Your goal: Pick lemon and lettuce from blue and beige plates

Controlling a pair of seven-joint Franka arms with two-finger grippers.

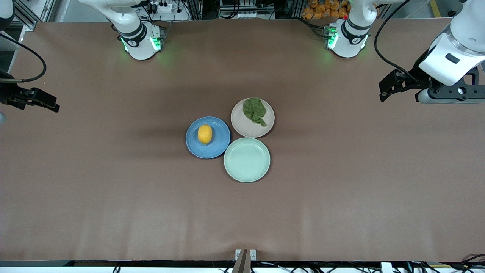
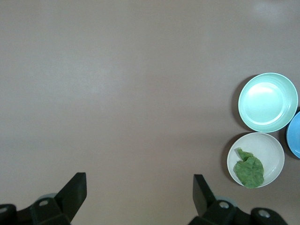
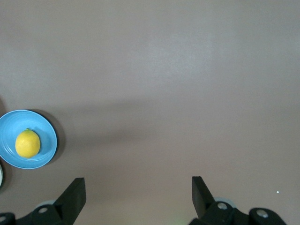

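Note:
A yellow lemon [image 1: 205,134] lies on the blue plate [image 1: 220,145] in the middle of the table. Beside it, toward the left arm's end, a wrinkled green lettuce leaf [image 1: 254,110] rests on the beige plate [image 1: 248,128]. My left gripper [image 1: 387,88] hangs open over bare table at the left arm's end, well away from the plates. My right gripper [image 1: 47,101] hangs open over bare table at the right arm's end. The left wrist view shows the lettuce [image 2: 249,169] on its plate [image 2: 271,149]. The right wrist view shows the lemon [image 3: 27,143] on its plate [image 3: 45,129]. Neither gripper holds anything.
A pale mint-green plate [image 1: 247,159] with nothing on it sits nearer to the front camera than the other two and touches both. The brown table [image 1: 113,189] spreads wide around the plates. Both robot bases stand along the table's edge farthest from the front camera.

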